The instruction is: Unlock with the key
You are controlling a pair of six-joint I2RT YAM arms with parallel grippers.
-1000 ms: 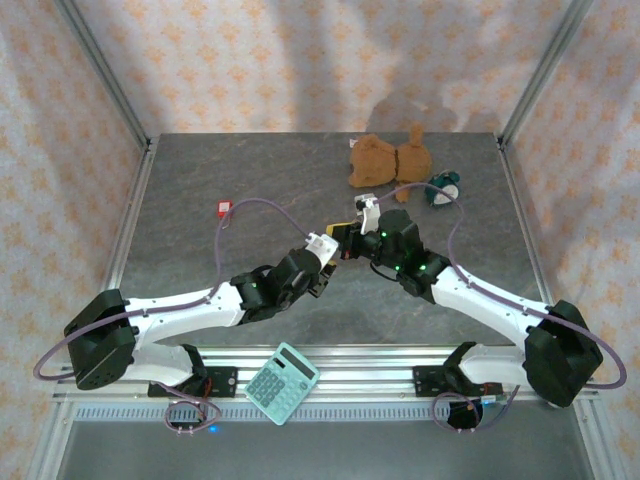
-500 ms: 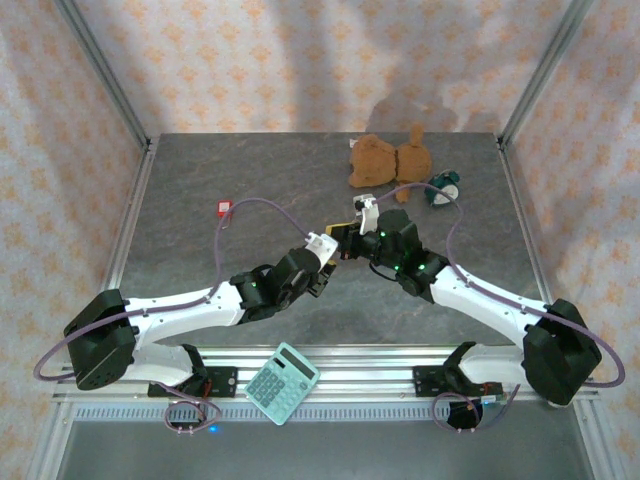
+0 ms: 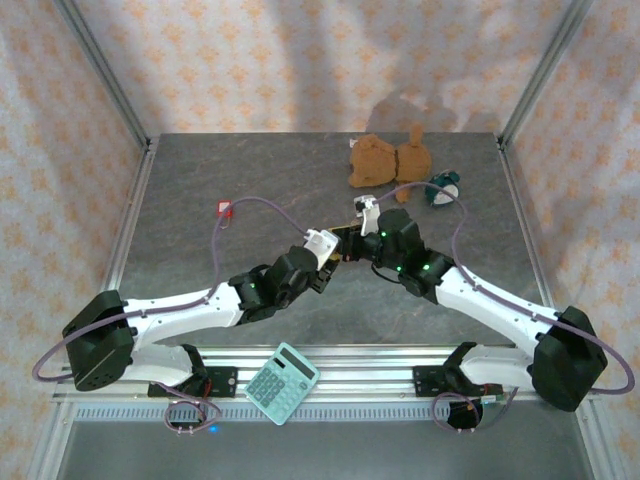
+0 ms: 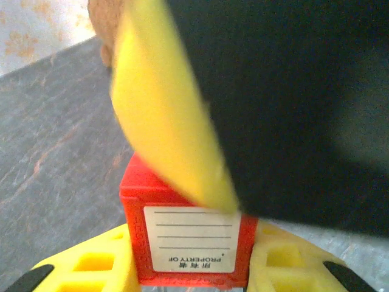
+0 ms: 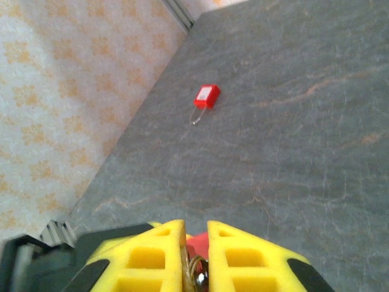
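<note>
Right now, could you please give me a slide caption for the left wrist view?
Left gripper clamps a red padlock, its PROPERTY OF label facing the camera.

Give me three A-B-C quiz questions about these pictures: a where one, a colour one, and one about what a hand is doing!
1. Where is the teddy bear?
A. at the far side of the table
B. in a hand
C. on the floor

2. What colour is the calculator?
A. pink
B. teal
C. black

3. What is the left hand doing?
A. hanging open
B. squeezing the bear
C. gripping a red padlock

Answers: 1 A, it lies at the table's back edge; 2 B, its case is pale teal; 3 C, the padlock sits clamped between its yellow fingers.
</note>
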